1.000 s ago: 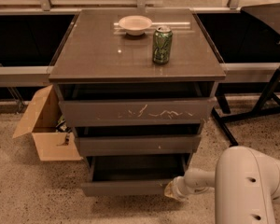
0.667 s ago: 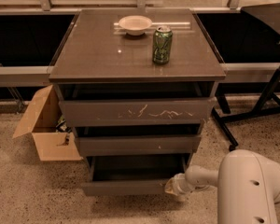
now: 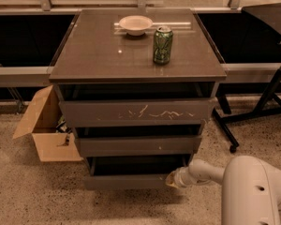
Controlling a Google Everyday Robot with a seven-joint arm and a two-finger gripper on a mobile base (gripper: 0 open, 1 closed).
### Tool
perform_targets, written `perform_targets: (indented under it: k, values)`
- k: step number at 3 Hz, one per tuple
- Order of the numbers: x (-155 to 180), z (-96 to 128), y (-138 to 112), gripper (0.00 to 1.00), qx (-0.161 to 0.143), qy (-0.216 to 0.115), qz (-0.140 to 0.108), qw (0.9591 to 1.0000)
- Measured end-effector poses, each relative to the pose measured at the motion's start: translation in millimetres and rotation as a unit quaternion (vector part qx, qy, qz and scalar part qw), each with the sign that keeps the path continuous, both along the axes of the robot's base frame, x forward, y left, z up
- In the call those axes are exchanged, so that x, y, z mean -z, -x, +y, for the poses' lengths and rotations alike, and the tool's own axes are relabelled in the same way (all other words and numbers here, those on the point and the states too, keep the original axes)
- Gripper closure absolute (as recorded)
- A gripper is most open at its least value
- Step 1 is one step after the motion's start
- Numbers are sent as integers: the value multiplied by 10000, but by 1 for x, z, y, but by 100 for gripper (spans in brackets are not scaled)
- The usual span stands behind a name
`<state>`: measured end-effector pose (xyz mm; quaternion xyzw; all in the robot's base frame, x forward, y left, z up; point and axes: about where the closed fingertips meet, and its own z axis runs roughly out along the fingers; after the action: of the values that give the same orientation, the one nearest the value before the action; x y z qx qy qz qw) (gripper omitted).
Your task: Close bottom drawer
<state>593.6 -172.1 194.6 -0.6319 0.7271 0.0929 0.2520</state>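
The bottom drawer (image 3: 126, 181) is a dark grey handleless tray with a slim plain front, pulled out a little at the foot of the cabinet. Its dark inside shows above the front panel. My gripper (image 3: 172, 179) sits at the right end of that front panel, touching or nearly touching it. The white arm (image 3: 253, 191) reaches in from the lower right. Above it are the middle drawer front with a small white chip (image 3: 138, 145) and the taller top drawer front with white scratches (image 3: 136, 111).
The cabinet top (image 3: 98, 55) holds a green can (image 3: 162, 44) and a white bowl (image 3: 136, 24). An open cardboard box (image 3: 49, 125) stands on the floor at the left. A black stand with a wheeled leg (image 3: 264, 102) is at the right.
The bottom drawer's front has moved slightly back toward the cabinet, and my gripper and arm have shifted with it along its right end.
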Motion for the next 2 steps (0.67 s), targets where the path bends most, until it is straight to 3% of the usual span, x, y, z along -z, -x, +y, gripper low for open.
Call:
perform_targets:
  k: [2]
  values:
    - [4,2,-18,12,-61,-102,53,9999]
